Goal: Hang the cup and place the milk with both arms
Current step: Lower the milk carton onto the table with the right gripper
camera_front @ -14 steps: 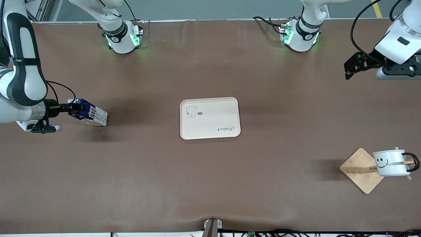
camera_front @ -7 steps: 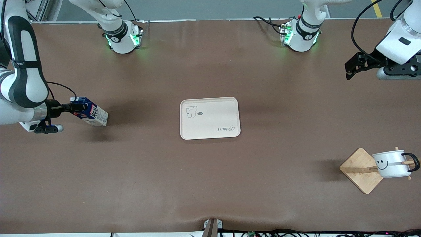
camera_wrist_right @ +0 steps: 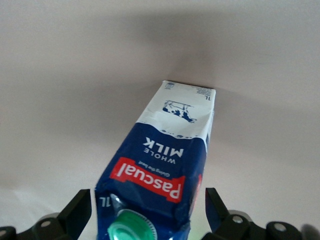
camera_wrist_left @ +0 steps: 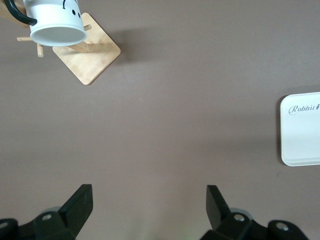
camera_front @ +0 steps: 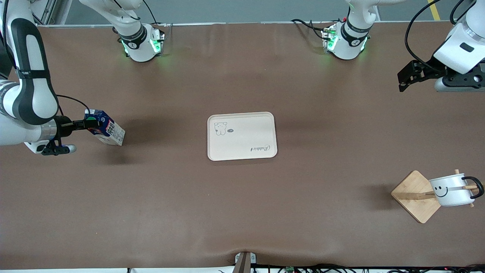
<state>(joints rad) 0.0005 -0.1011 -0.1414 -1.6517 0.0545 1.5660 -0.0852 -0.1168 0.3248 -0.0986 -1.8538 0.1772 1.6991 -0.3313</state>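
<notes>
The milk [camera_front: 108, 132], a dark blue carton with a green cap, is tilted near the right arm's end of the table. My right gripper [camera_front: 89, 123] is open around its cap end. In the right wrist view the milk [camera_wrist_right: 170, 155] fills the space between the fingers of the right gripper [camera_wrist_right: 147, 210]. The cup [camera_front: 449, 189], white with a smiley face, hangs by its black handle on a peg of the wooden rack [camera_front: 415, 195]. My left gripper [camera_front: 401, 81] is open and empty, raised over the left arm's end of the table. The left wrist view shows the left gripper [camera_wrist_left: 150, 205], the cup [camera_wrist_left: 55, 22] and the rack [camera_wrist_left: 87, 60].
A cream tray [camera_front: 242, 136] with a small dog print lies flat in the middle of the table, between the milk and the rack. Its edge shows in the left wrist view [camera_wrist_left: 302, 130]. The brown tabletop [camera_front: 242, 212] spreads around it.
My right gripper has shifted slightly toward the tray and tipped the milk's cap end up, so the carton stands steeper. The left arm has barely moved. The cup stays on the rack.
</notes>
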